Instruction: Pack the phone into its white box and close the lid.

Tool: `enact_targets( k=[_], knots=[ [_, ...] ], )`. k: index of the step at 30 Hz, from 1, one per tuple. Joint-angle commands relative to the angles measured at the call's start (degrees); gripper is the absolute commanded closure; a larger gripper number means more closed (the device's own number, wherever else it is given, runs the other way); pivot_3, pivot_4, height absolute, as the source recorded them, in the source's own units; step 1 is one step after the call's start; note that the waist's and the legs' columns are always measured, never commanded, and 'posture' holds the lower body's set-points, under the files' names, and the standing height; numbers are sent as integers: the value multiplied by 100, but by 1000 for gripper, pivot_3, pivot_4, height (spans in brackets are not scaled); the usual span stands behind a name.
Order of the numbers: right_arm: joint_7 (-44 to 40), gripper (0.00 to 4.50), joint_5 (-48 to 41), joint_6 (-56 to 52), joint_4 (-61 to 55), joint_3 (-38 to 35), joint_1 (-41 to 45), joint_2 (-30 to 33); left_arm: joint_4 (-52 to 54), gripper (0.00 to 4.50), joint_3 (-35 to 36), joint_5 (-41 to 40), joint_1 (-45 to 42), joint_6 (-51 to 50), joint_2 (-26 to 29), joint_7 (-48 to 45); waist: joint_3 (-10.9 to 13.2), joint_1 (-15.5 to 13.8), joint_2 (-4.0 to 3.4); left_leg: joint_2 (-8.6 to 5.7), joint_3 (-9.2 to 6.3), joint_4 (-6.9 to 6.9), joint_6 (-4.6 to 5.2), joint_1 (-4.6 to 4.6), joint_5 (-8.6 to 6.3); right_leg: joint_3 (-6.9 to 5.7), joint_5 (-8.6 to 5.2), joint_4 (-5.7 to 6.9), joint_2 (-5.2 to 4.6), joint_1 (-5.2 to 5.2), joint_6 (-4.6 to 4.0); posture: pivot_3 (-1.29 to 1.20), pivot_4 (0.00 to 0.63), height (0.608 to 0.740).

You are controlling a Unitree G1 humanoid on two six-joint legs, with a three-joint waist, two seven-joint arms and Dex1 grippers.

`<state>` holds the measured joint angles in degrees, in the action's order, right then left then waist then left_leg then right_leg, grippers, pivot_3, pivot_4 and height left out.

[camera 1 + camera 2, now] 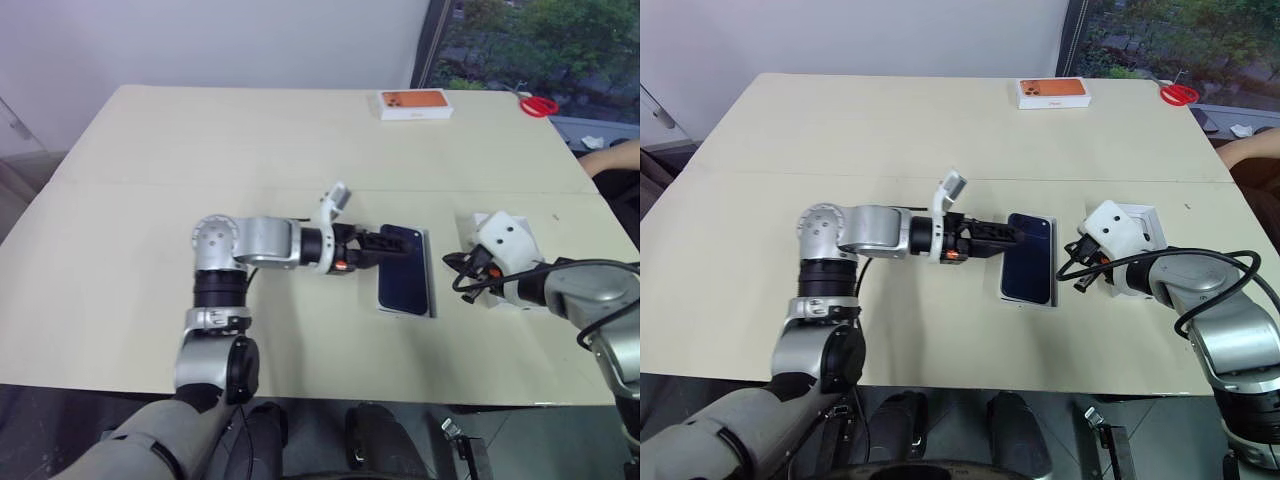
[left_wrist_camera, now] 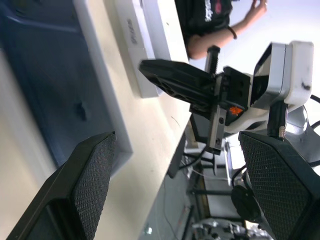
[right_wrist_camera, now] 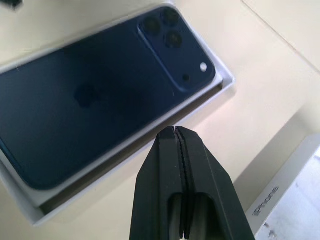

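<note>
Now: phone [image 3: 90, 105] in white box [image 3: 227, 82], long axis front-to-back | left gripper [image 1: 1012, 236] spread, nearest | right gripper [image 3: 178, 150] pressed together, empty.

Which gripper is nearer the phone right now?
Left. The left gripper, open, sits at the left edge of the phone lying in the white box. The right gripper, shut, is off to the phone's right with bare table between.

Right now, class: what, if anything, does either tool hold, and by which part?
Nothing is held. The left tool stands open; the right tool is shut on nothing.
</note>
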<state>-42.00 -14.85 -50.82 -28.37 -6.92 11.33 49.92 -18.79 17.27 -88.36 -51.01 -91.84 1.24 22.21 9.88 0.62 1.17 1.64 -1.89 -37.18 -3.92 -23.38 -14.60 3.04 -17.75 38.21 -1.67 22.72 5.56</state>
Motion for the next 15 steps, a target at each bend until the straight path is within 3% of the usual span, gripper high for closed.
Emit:
enact_targets(
  k=[1,4,8,12,15],
  knots=[
    [-5,4500,-38,143,-50,-2,121,58,245,402,-198,-503,40,166,157,105,0,-5,0,0,0,0,0,0,0,0,0,0,0,0,0,0,150,740],
    [2,4500,-32,187,19,32,194,45,282,402,-300,-637,106,391,360,201,0,-26,0,-1,1,-5,-2,-1,1,0,0,-2,-4,-4,0,0,150,740],
    [41,4500,-14,223,75,114,271,24,758,402,-550,50,165,544,837,-167,-1,13,-2,0,0,-3,-2,0,1,-1,0,0,-2,-2,0,0,150,740],
    [53,4500,-62,161,-13,218,373,-18,1718,402,-1513,1561,514,1142,1705,-1533,-4,23,-8,2,4,8,-17,6,10,3,0,0,2,-2,-1,0,150,740],
    [172,4500,-160,-62,-207,496,550,-276,2417,402,-2349,2798,867,2183,2432,-2774,-4,23,-8,2,4,6,-21,5,12,2,0,0,1,-2,-2,0,150,740]
  ],
)
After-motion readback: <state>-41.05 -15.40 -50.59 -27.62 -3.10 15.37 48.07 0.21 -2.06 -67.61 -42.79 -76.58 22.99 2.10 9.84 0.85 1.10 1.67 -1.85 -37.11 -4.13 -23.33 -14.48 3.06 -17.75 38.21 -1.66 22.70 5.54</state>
